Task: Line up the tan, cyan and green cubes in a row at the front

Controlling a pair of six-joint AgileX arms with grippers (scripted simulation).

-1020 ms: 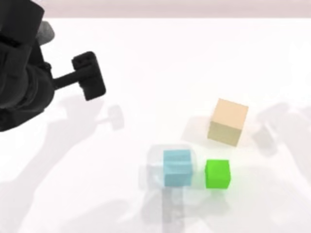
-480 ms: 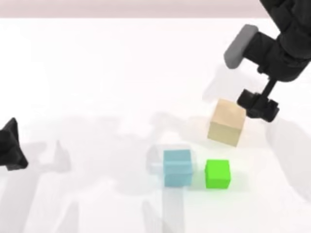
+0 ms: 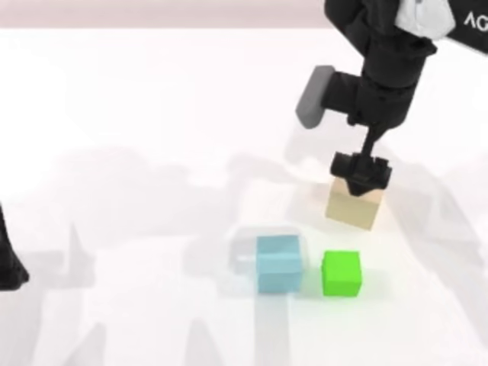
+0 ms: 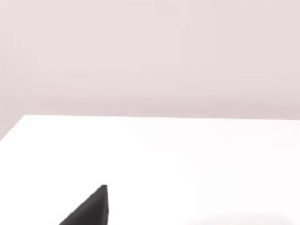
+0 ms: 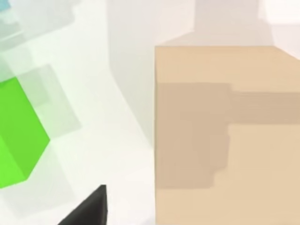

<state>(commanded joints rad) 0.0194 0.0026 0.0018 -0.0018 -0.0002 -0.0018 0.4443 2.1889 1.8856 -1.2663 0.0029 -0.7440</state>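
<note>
The tan cube (image 3: 352, 207) rests right of centre, behind the other two. Side by side nearer the front are the cyan cube (image 3: 278, 263) and, to its right, the green cube (image 3: 341, 273). My right gripper (image 3: 360, 177) hangs open directly over the tan cube's back half and covers part of its top. In the right wrist view the tan cube (image 5: 225, 140) fills the frame close below, the green cube (image 5: 18, 136) sits off to one side, and one dark fingertip (image 5: 91, 211) shows beside the tan cube. My left arm (image 3: 8, 259) is parked at the table's left edge.
The white table (image 3: 152, 114) carries only the three cubes. Its back edge (image 3: 191, 29) meets a pale wall. The left wrist view shows bare table (image 4: 187, 154), wall, and one dark fingertip (image 4: 91, 211).
My right arm came in from the upper right and settled over the tan cube. My left arm pulled back from the upper left to the left edge. The cubes stayed put.
</note>
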